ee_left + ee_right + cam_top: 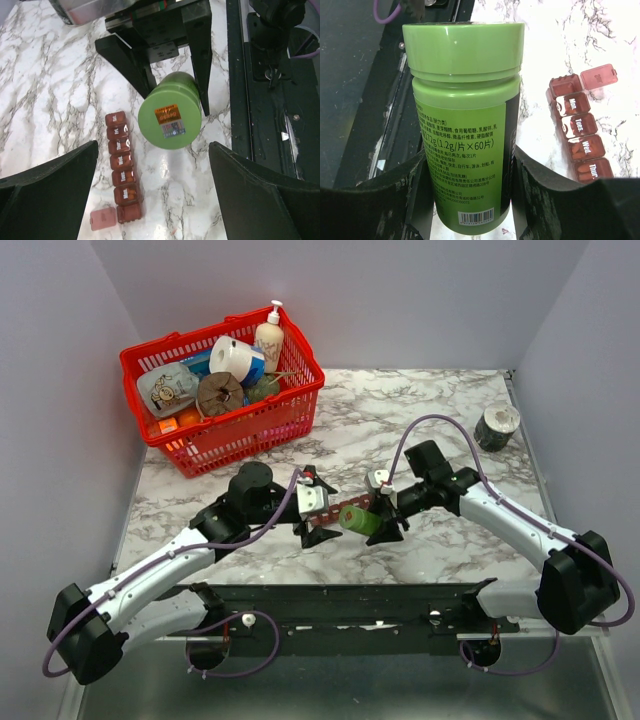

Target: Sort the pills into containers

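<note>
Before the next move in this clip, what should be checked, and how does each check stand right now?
1. The green plastic pill bottle is held by the right gripper, jaws on its sides: ok.
2. The bottle's green cap is off for pouring: not ok, it is on.
3. The left gripper is free, jaws open: ok.
4. The dark red-brown plastic pill-organizer strip has a compartment open: ok, the end lid is flipped aside.
5. The open compartment is empty: ok.
</note>
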`<control>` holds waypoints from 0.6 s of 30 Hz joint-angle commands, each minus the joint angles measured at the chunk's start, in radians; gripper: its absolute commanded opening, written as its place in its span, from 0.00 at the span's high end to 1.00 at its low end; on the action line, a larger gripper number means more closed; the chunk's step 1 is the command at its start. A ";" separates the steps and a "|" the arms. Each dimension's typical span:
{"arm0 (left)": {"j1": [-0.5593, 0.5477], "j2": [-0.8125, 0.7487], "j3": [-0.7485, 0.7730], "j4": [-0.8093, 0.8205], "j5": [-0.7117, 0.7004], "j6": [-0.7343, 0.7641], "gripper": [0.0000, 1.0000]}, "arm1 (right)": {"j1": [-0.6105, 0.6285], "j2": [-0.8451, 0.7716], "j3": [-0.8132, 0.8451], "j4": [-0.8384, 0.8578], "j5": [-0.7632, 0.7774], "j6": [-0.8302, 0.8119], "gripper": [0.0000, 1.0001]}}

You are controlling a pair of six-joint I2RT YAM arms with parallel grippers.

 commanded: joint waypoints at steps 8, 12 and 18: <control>-0.100 0.133 0.113 0.012 0.051 0.102 0.12 | 0.005 0.015 0.032 -0.028 -0.071 -0.033 1.00; -0.107 0.156 0.133 -0.034 0.051 0.108 0.24 | 0.007 0.014 0.032 -0.028 -0.073 -0.035 0.99; -0.107 0.160 0.145 -0.040 0.008 0.044 0.80 | 0.007 0.012 0.030 -0.028 -0.070 -0.037 0.99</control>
